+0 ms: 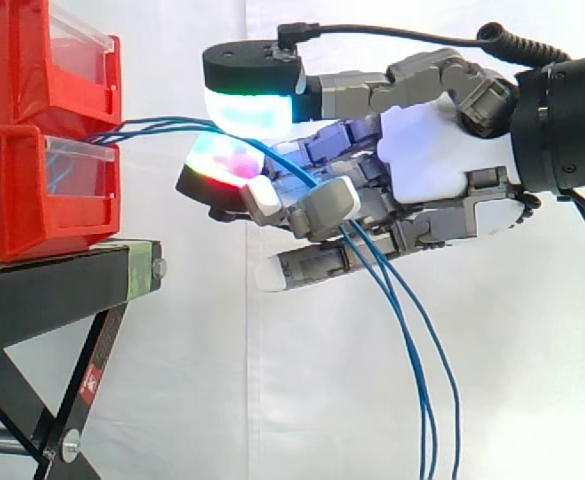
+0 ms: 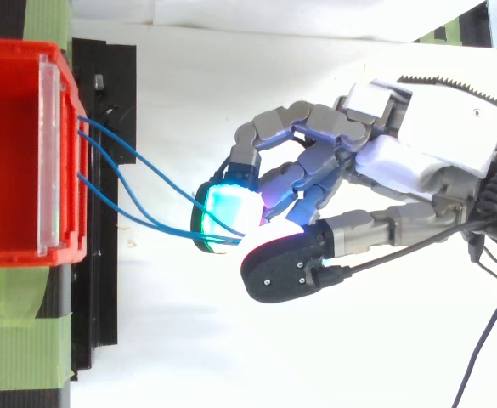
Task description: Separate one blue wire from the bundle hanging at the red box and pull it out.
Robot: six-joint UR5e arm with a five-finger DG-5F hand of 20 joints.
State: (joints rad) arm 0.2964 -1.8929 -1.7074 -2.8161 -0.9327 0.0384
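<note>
Black stand (image 1: 42, 290) is seen at left, with two red bins (image 1: 32, 190) stacked on it, clear front panels faced toward the arm. The hand (image 1: 422, 160) is positioned from the right, level with the lower bin's front, near it but not touching. Blue wires (image 1: 162, 124) are routed out of the lower bin's front, arced across the gap into the hand, then hung down below it. In the top view three strands are seen leaving the bin apart from one another and converging at the fingertips (image 2: 227, 208). Hand state: fingers are curled and the glowing pads are closed together on the wires, so it's read as clamped on them, not spread. Whether one strand or all are caught between the pads can't be told, as they're bunched at the pinch. Step is judged as separation, not pull-out: slack is visible in the arcs and every strand is seated at the bin. Next move: one strand to be isolated between the pads, the others let slip, then a pull directed away from the bin. Risk: the whole bundle gets dragged if the pinch isn't narrowed.
</note>
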